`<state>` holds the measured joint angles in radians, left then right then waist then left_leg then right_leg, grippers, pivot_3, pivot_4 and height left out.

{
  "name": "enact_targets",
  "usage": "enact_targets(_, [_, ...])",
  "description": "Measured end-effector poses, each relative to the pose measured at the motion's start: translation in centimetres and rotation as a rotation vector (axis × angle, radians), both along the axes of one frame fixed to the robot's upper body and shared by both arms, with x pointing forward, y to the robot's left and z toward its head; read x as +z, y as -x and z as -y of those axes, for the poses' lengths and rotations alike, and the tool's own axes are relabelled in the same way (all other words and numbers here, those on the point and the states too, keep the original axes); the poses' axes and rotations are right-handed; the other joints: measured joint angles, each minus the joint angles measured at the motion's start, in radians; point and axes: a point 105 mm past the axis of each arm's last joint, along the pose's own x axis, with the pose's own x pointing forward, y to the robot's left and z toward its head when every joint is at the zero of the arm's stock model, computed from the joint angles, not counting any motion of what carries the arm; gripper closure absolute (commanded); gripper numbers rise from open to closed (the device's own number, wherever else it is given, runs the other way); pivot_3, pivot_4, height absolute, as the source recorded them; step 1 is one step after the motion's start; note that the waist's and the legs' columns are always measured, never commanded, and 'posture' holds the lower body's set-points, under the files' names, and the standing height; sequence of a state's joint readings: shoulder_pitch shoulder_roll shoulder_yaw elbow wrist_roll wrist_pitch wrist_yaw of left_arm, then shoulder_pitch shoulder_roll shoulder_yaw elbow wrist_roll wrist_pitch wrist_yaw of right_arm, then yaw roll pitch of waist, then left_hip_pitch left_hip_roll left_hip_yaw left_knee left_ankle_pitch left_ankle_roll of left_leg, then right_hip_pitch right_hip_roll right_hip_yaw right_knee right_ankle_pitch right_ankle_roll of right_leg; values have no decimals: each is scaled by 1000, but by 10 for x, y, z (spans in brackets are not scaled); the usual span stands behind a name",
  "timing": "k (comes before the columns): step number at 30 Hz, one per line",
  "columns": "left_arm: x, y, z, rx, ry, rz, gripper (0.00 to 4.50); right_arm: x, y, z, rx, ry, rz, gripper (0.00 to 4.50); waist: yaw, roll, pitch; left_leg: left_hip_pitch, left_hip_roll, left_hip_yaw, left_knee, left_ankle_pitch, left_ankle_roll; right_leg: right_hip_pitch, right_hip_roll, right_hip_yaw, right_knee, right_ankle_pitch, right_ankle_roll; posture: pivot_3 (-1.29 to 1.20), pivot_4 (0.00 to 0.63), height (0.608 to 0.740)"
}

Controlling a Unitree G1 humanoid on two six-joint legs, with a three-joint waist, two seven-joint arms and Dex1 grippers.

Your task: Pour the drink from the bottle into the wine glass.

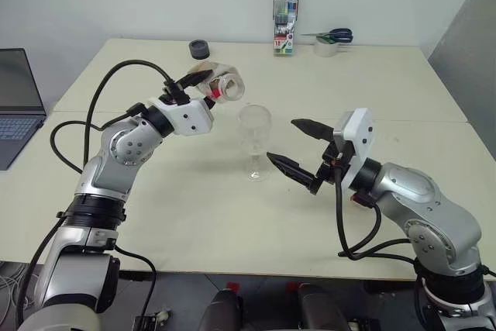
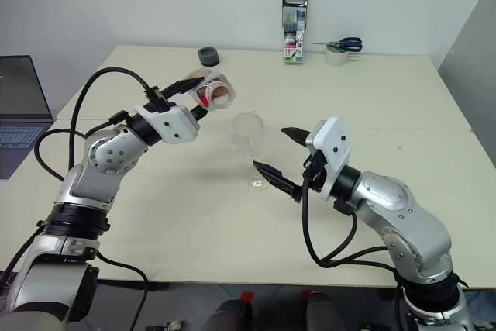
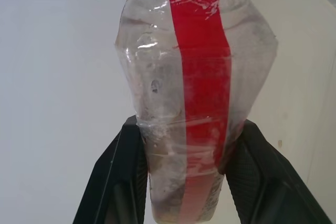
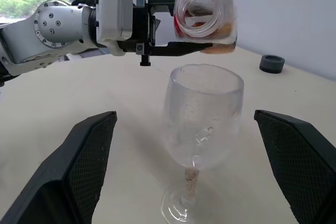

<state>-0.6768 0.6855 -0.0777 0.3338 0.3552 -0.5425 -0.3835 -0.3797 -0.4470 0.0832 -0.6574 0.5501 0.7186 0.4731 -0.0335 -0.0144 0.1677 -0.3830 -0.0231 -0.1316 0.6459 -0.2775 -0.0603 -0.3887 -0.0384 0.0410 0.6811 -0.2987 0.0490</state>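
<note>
A: From the head camera, what is the left gripper [image 1: 203, 83] doing?
B: Its jaws are clenching the bottle [image 1: 221, 85], holding it tipped on its side above the counter [image 1: 387, 83], mouth facing the wine glass [image 1: 254, 142].

A: And the left wrist camera?
B: It is showing the black fingers [image 3: 118, 177] pressing both sides of the bottle's red-striped body.

A: The right wrist camera?
B: The right gripper [image 4: 194, 171] is standing released, its jaws flanking the glass without touching. The glass is standing upright, and a little amber drink [image 4: 220, 48] is lying in the bottle.
</note>
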Motion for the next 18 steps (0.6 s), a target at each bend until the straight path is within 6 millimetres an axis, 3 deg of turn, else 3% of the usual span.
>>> enact_targets(18, [6, -1, 8, -21, -117, 119, 2809, -8, -1, -6, -5, 15, -24, 0, -1, 0, 0, 0, 0, 1, 0, 0, 0, 0, 0, 0, 0, 0, 0, 0, 150, 740])
